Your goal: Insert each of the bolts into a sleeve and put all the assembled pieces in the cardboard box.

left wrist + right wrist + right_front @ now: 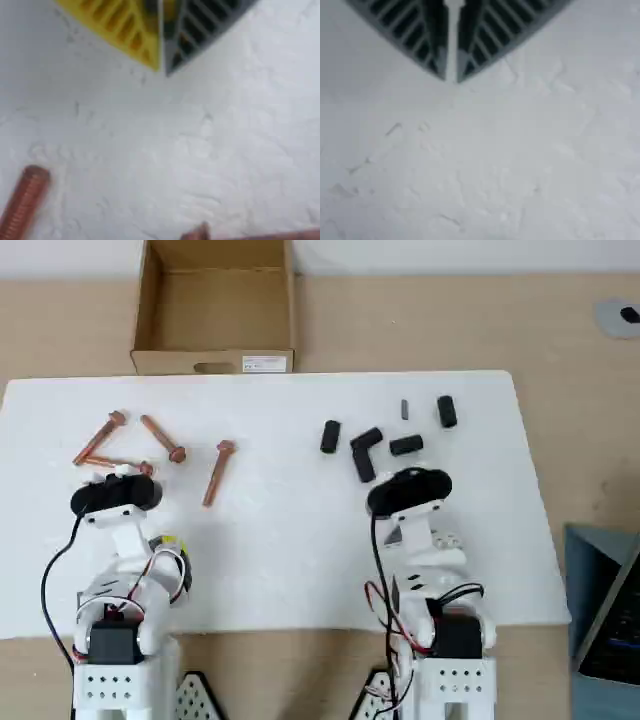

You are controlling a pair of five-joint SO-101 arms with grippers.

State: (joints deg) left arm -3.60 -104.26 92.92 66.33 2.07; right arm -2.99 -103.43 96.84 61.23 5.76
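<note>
High view, task at start: nothing assembled. Copper bolts [160, 438] lie loose on left part of white worktop [290, 560]; black sleeves [405, 446] scattered on right part, well apart from bolts. No bolt sits in any sleeve. Beyond far edge, cardboard box [180, 362] stands open, nothing inside. Left wrist view: your left claw [162, 67] pinched together, empty, above bare worktop near one bolt's threaded end. Right wrist view: your right claw [451, 77] closed to thin slit, empty. Judgement: every insertion and every boxing is left for you.
</note>
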